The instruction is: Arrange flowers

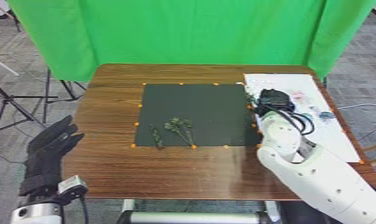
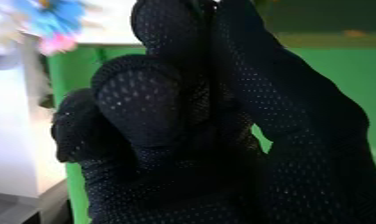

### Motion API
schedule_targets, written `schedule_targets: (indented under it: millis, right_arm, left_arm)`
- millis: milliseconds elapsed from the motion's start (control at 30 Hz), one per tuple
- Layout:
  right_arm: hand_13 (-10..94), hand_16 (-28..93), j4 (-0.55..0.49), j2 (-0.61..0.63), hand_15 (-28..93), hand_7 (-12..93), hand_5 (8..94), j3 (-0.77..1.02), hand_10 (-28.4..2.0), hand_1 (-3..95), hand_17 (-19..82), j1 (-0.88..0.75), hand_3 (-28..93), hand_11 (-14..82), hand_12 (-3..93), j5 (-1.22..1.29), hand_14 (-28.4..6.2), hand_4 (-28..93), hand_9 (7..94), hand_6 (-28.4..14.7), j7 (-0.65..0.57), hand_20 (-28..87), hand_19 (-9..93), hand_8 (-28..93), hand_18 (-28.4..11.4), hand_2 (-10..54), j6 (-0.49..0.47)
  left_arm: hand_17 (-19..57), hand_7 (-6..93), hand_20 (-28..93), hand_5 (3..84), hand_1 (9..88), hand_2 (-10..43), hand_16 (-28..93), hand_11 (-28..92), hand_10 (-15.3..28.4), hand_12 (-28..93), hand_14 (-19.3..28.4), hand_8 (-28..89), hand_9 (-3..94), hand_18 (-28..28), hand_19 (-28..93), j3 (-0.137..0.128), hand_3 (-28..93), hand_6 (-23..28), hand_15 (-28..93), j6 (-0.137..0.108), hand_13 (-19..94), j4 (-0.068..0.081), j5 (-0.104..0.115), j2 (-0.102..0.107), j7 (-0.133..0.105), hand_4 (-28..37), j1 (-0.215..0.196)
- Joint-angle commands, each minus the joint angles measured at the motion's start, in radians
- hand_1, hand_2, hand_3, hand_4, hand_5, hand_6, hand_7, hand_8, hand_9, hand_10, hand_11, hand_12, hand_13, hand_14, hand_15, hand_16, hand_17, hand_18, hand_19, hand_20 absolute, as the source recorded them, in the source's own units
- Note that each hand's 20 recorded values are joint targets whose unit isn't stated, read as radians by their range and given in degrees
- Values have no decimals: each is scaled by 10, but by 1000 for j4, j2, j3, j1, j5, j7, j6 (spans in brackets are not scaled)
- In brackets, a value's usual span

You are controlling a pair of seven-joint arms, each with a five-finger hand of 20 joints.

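My right hand (image 1: 275,101) is over the left edge of the white board (image 1: 337,141), with a green sprig (image 1: 250,98) at its fingertips. In the right wrist view, the thumb and curled fingers of my right hand (image 2: 147,107) press together; the glove hides most of what they pinch. Two green sprigs lie on the dark mat (image 1: 174,100): a slim one (image 1: 157,136) and a bushier one (image 1: 177,125). Pink flowers (image 1: 298,95) and a blue flower (image 1: 327,115) lie on the board, the blue flower (image 2: 58,15) also near my fingers in the wrist view. My left hand (image 1: 53,145) is open beside the table.
Small orange markers edge the mat on the brown table (image 1: 113,112). A green curtain (image 1: 189,35) hangs behind the table. Tripod legs (image 1: 5,95) stand on the floor at the left. Dark cables loop along my right wrist.
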State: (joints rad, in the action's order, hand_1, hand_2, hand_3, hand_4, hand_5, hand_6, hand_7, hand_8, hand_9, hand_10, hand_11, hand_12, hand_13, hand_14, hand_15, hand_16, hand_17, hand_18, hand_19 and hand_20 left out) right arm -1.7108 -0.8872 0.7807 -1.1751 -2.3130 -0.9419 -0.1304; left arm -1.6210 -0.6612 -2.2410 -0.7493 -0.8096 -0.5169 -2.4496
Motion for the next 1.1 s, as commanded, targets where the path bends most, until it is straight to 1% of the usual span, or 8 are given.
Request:
schedule_targets:
  millis: [33, 167, 400, 700, 800, 900, 1000, 1100]
  right_arm:
    - [863, 202, -104, -17, 629, 244, 838, 0, -118, 521, 610, 0, 758, 358, 284, -36, -50, -283, 871, -33, 18, 268, 932, 121, -162, -71, 23]
    - [868, 204, -153, -27, 629, 240, 842, 1, -120, 519, 610, -39, 762, 368, 278, -38, -51, -283, 872, -33, 20, 282, 932, 127, -166, -72, 1]
    - [869, 206, -215, -57, 630, 236, 845, 20, -122, 522, 610, -144, 760, 373, 273, -45, -52, -282, 873, -36, 26, 294, 932, 132, -169, -73, -46]
    - [869, 208, -222, -80, 631, 232, 847, -1, -124, 523, 610, -196, 759, 376, 272, -56, -53, -281, 873, -37, 18, 303, 932, 135, -172, -74, -61]
    - [869, 208, -216, -91, 632, 232, 847, -7, -124, 524, 610, -201, 759, 377, 271, -50, -53, -281, 873, -37, 12, 306, 932, 136, -172, -75, -74]
    - [869, 209, -209, -104, 632, 230, 848, -5, -124, 523, 610, -202, 759, 378, 271, -51, -54, -280, 873, -37, 10, 307, 932, 135, -172, -75, -92]
    - [869, 209, -210, -110, 632, 229, 849, -10, -124, 522, 611, -200, 759, 378, 271, -56, -54, -278, 873, -37, 10, 308, 932, 133, -172, -75, -102]
    - [870, 209, -216, -123, 632, 229, 851, -10, -127, 515, 613, -202, 756, 380, 266, -63, -54, -272, 875, -37, 8, 308, 932, 131, -172, -78, -114]
  left_arm:
    - [-92, 164, 39, 378, 270, 52, -178, 361, 190, 51, 267, -115, 310, 216, 607, -9, 845, 95, 651, -21, 234, -12, 22, 30, -22, -168, -24]
    - [-92, 164, 39, 378, 270, 51, -178, 362, 189, 51, 267, -115, 310, 217, 607, -7, 846, 95, 651, -26, 235, -11, 31, 46, -34, -168, -22]
    - [-92, 165, 39, 378, 270, 51, -179, 362, 189, 51, 267, -115, 310, 217, 607, -28, 845, 95, 651, -18, 234, -12, 23, 38, -28, -168, -38]
    - [-92, 164, 39, 378, 271, 52, -179, 362, 189, 50, 267, -115, 310, 217, 607, -31, 845, 95, 650, -23, 234, -12, 38, 58, -44, -168, -43]
    - [-92, 165, 39, 378, 270, 52, -178, 362, 189, 50, 267, -115, 309, 216, 607, -31, 845, 95, 650, -15, 234, -11, 25, 46, -30, -168, -38]
    - [-92, 164, 39, 378, 270, 52, -178, 361, 190, 50, 267, -115, 310, 217, 607, -33, 845, 95, 651, -16, 234, -11, 25, 48, -29, -168, -38]
    - [-92, 164, 40, 378, 270, 51, -178, 360, 190, 50, 266, -115, 310, 216, 607, -32, 845, 94, 651, -27, 235, -13, 41, 63, -43, -168, -43]
    - [-92, 165, 40, 378, 270, 50, -178, 361, 189, 51, 266, -115, 310, 216, 607, -36, 847, 94, 651, -23, 235, -13, 33, 60, -35, -167, -42]
